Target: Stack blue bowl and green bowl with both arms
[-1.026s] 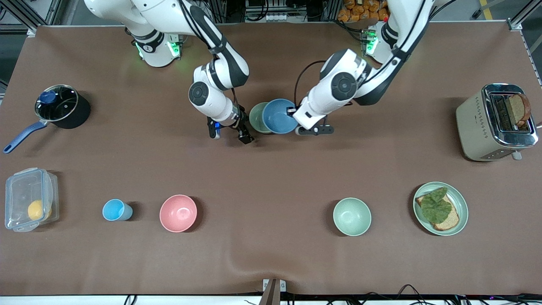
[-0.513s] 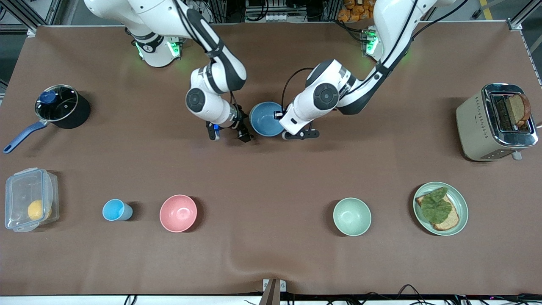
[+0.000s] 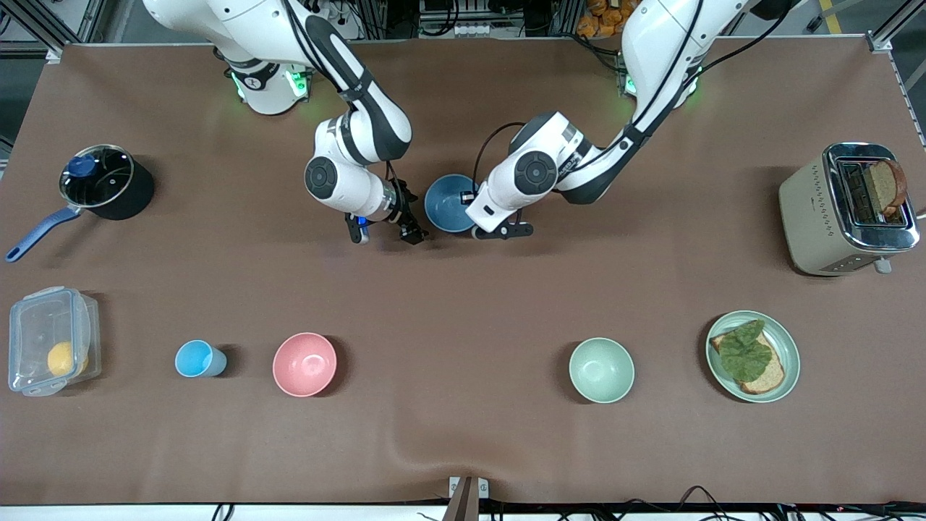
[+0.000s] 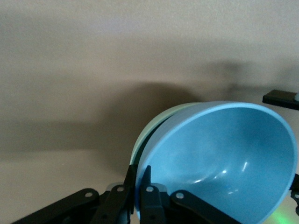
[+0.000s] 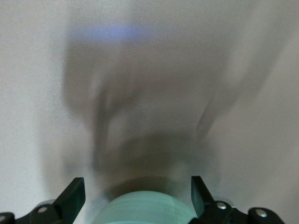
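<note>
Blue bowl (image 4: 219,163): nested in green bowl (image 4: 154,123), mid-bench, pinched at its rim by left hand (image 4: 140,189). Judged light, rigid, smooth; rim is best gripped. Right hand (image 5: 138,193): spread wide, empty, at the stack's 9 o'clock.

High front camera facing robots, close wrist cameras, blue bowl (image 3: 448,204) shared with left wrist.

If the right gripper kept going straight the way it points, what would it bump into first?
Probably the green bowl: it sits just ahead of the right gripper, between its open jaws. How close is hard to judge.
</note>
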{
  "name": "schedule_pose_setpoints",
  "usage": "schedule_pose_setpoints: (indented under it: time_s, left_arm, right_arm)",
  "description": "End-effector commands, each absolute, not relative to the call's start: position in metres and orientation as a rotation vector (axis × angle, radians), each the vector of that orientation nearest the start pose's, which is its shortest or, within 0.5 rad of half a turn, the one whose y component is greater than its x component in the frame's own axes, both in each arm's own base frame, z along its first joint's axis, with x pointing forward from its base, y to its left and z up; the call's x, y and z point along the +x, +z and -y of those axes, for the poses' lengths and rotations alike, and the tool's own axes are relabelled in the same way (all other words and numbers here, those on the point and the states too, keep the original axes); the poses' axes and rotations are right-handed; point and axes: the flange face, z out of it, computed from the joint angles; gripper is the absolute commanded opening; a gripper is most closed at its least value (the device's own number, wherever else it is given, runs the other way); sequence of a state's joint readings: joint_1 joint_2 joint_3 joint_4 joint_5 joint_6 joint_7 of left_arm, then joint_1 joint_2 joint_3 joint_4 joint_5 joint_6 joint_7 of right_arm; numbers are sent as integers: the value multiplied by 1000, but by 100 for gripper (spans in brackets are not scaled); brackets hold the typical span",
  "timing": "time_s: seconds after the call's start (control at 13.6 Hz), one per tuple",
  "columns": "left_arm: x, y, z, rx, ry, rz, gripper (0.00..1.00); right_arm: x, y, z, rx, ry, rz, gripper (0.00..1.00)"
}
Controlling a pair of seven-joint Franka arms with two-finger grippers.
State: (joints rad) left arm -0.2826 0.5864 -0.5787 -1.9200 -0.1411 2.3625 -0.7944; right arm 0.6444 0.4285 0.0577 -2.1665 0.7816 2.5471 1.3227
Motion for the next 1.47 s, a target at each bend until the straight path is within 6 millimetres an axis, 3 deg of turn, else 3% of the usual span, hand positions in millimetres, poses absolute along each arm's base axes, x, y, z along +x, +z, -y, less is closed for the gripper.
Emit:
schedule_pose_setpoints:
  time_s: [0.0,0.07,0.15,0.22,0.51,0.66,0.73,0.81,1.1,1.25,1.39]
  left_arm:
    - [416,228,468,-3299,556,224,0]
    - [417,229,467,-3292,560,262,26]
    - [418,230,467,-3291,555,274,86]
    - [417,236,469,-3294,541,268,100]
    - [425,264,469,-3287,529,257,100]
    - [452,297,468,-3283,541,270,100]
    - [468,315,461,-3277,547,286,100]
    - [489,328,446,-3263,501,296,100]
    - [533,381,392,-3222,253,319,100]
    - [557,423,352,-3197,171,392,100]
    - [582,462,314,-3169,111,450,100]
  right_arm:
    - [428,196,-351,-2292,605,-1730,100]
    - [428,196,-351,-2294,605,-1730,100]
    - [428,197,-351,-2294,606,-1729,100]
    - [428,197,-351,-2294,606,-1729,100]
    - [429,200,-351,-2294,607,-1722,100]
    - [428,211,-350,-2318,637,-1690,100]
    - [435,220,-340,-2333,651,-1666,100]
    - [445,227,-325,-2351,655,-1655,100]
    - [468,236,-284,-2466,609,-1628,100]
    - [478,235,-260,-2499,619,-1573,100]
    - [490,244,-221,-2518,667,-1481,100]
